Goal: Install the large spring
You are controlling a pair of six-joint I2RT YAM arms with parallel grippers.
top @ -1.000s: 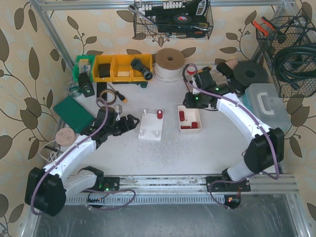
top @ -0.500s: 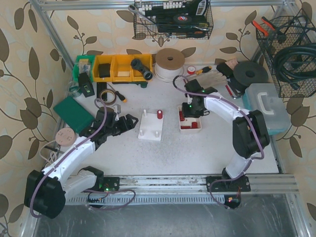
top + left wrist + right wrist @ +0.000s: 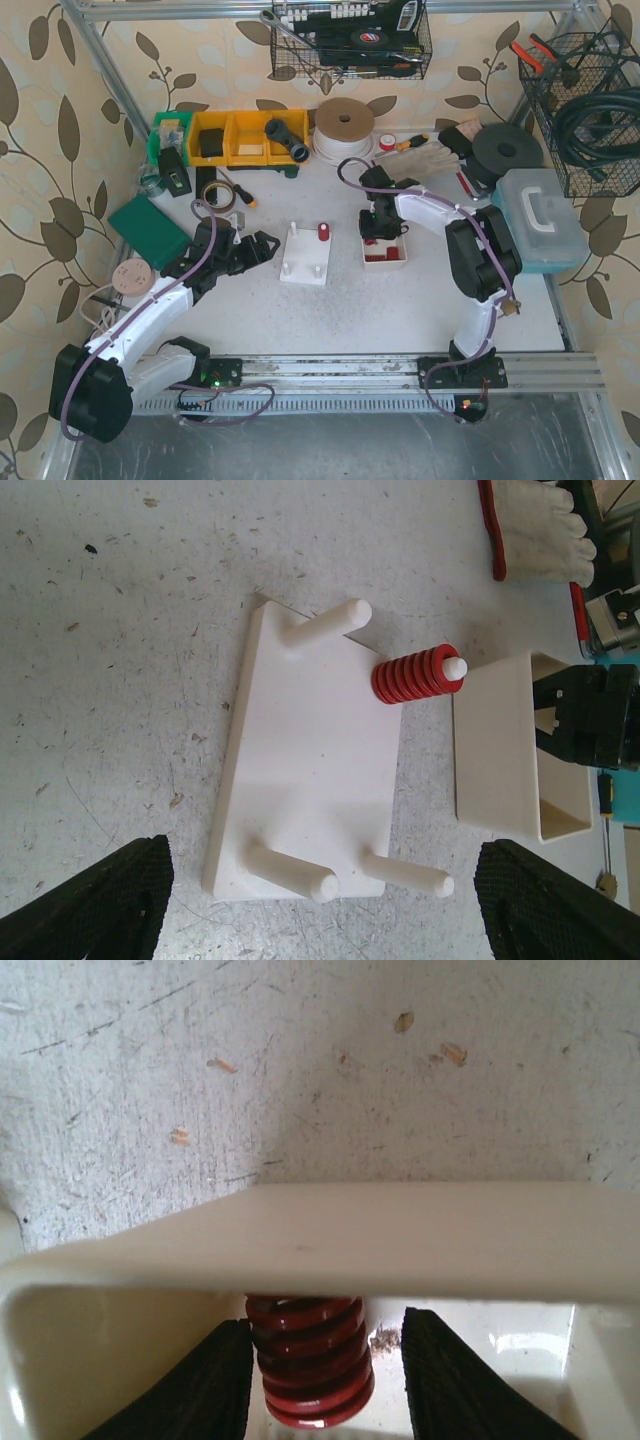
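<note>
Spring (image 3: 310,1360) between right fingers (image 3: 215,1385), long axis along them, loosely straddled, not pinched; left fingers (image 3: 90,905) spread wide.

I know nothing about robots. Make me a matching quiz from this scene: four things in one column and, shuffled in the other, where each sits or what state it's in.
Things
1. left gripper
2. right gripper
3. mounted red spring
4. yellow bins

Places or states
A. at the back of the table
B. slipped over a peg
C. jaws wide open, holding nothing
D. down in the white tray, jaws either side of a loose red spring

Pairs: 1-C, 2-D, 3-B, 4-A
</note>
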